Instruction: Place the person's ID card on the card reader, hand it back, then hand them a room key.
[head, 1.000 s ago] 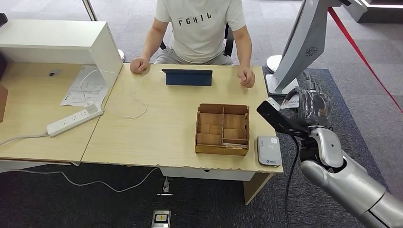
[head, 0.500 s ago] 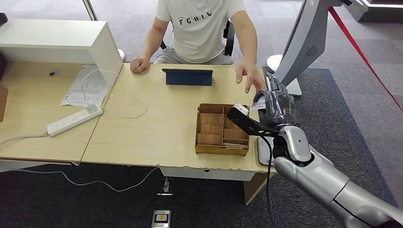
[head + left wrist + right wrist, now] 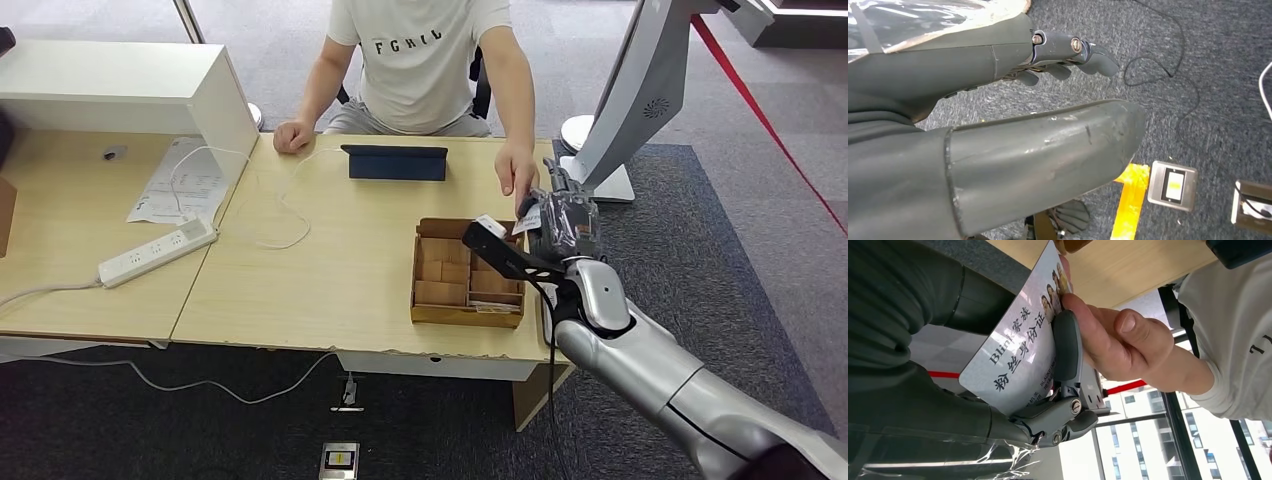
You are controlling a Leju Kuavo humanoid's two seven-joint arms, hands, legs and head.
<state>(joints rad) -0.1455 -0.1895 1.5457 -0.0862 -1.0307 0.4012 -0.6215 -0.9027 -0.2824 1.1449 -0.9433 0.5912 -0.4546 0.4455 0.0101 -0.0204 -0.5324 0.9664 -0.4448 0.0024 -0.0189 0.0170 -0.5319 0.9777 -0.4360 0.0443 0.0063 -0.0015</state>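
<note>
My right hand (image 3: 565,222) is raised over the desk's right side, just beyond the wooden compartment box (image 3: 467,272). It pinches the white ID card (image 3: 527,220) between thumb and fingers; the printed card (image 3: 1018,350) is close up in the right wrist view. The person's hand (image 3: 517,172) reaches to the card, and its fingers (image 3: 1118,345) grip the card's far edge. My left hand (image 3: 1038,125) hangs over the carpet with its fingers apart and nothing in it. My right forearm hides the card reader at the desk's front right corner.
The person sits across the desk (image 3: 330,270) behind a dark tablet (image 3: 396,162). A power strip (image 3: 157,252) and papers (image 3: 180,180) lie at the left near a white cabinet (image 3: 120,90). A white machine stand (image 3: 640,90) rises at the right.
My right hand carried the ID card from beside the desk forward and leftward toward the person. The person's hand came off the desk and took hold of the card's edge.
</note>
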